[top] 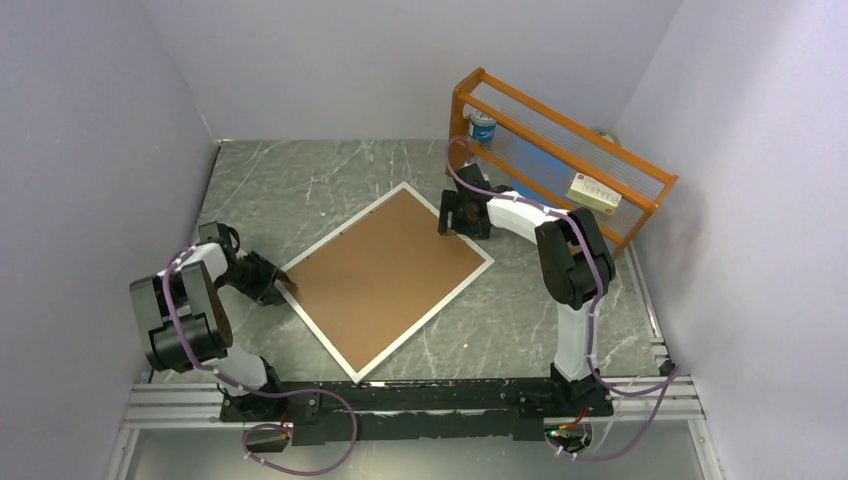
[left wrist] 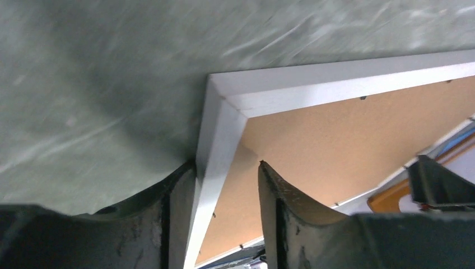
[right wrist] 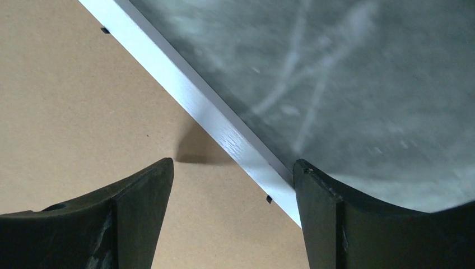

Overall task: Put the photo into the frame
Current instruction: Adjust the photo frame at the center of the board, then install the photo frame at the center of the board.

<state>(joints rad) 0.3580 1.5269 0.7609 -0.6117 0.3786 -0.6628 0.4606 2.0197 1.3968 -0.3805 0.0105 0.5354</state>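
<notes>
The white frame [top: 344, 226] lies flat and turned diagonally on the table, its centre filled by a plain brown backing board [top: 385, 275]. The photo is hidden. My left gripper [top: 285, 283] is at the frame's left corner. In the left wrist view it [left wrist: 226, 165] stands open astride the white border [left wrist: 336, 81], the outer finger against the frame's outside edge and the inner finger over the board [left wrist: 336, 140]. My right gripper [top: 447, 228] is at the far right edge. It [right wrist: 232, 163] is open, with the border [right wrist: 224, 131] between its fingers and one finger over the board [right wrist: 73, 112].
An orange wooden rack [top: 560, 160] stands at the back right, close behind the right arm, holding a blue-and-white can [top: 483, 127] and a small box [top: 597, 193]. The green marbled table [top: 300, 180] is walled in on the left, back and right.
</notes>
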